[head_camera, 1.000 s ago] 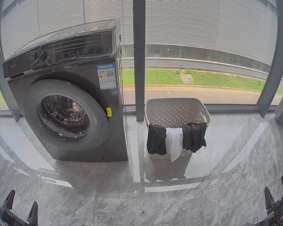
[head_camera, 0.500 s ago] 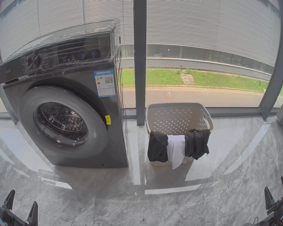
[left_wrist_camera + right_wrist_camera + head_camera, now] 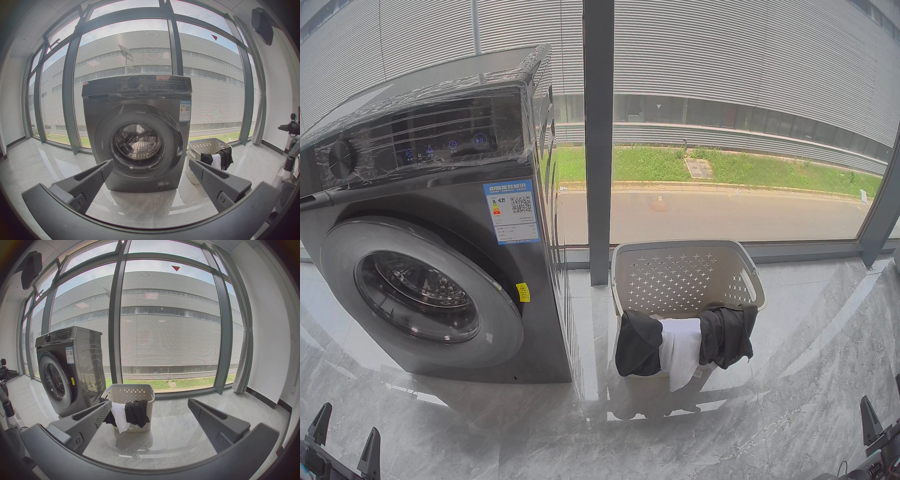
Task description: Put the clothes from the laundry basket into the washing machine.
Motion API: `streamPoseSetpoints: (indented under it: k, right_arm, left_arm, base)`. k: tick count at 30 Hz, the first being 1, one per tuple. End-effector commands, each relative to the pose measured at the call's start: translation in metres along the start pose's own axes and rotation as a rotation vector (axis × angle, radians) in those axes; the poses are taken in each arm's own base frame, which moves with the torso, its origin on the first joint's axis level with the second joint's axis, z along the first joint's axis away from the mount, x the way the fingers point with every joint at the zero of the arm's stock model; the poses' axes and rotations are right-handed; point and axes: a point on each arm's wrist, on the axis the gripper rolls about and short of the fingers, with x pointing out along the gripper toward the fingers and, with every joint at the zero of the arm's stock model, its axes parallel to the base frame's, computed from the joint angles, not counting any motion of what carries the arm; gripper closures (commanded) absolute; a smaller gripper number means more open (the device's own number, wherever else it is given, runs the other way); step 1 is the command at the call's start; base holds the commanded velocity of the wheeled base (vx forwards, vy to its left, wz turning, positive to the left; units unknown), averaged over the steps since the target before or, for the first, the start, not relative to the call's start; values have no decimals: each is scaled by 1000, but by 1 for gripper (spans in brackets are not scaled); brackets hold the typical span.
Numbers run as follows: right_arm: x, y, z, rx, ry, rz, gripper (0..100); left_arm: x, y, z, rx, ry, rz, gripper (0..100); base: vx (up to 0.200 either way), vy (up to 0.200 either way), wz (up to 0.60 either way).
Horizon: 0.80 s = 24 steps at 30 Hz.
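door (image 3: pixel 419 300) ajar on washing machine (image 3: pixel 456 187); laundry basket (image 3: pixel 675 281) beside, pillar (image 3: pixel 599 125) behind.

We see the left end effector (image 3: pixel 150 166) as two dark grey, wedge-shaped fingers (image 3: pixel 84 184), each tapering to a tip faced with a fine cross-hatched pad (image 3: pixel 107 168). Near each finger's root sits a small round screw (image 3: pixel 78 200). Both fingers rise from a broad, curved dark grey bar (image 3: pixel 140 229). The right end effector (image 3: pixel 149 406) has the same build: matte grey wedges, gridded pads, a screw at each root and the same arched bar. In the head view we make out the fingers as slim black triangles with pointed tips, and a thin black cable (image 3: pixel 841 466) curls beside the right one.
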Motion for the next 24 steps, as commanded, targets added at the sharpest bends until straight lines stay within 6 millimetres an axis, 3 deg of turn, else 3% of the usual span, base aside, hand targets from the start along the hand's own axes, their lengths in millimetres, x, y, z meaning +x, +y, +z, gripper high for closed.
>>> streamPoseSetpoints:
  k: [1, 16, 24]
  right_arm:
    - [0, 0, -5, 0, 4, -1, 0]
    - [0, 0, -5, 0, 4, -1, 0]
    - [0, 0, -5, 0, 4, -1, 0]
  left_arm:
    - [0, 0, -5, 0, 0, -1, 0]
    - [0, 0, -5, 0, 0, -1, 0]
    - [0, 0, -5, 0, 0, -1, 0]
  base:
    - [200, 0, 0]
    - [200, 0, 0]
    - [0, 0, 0]
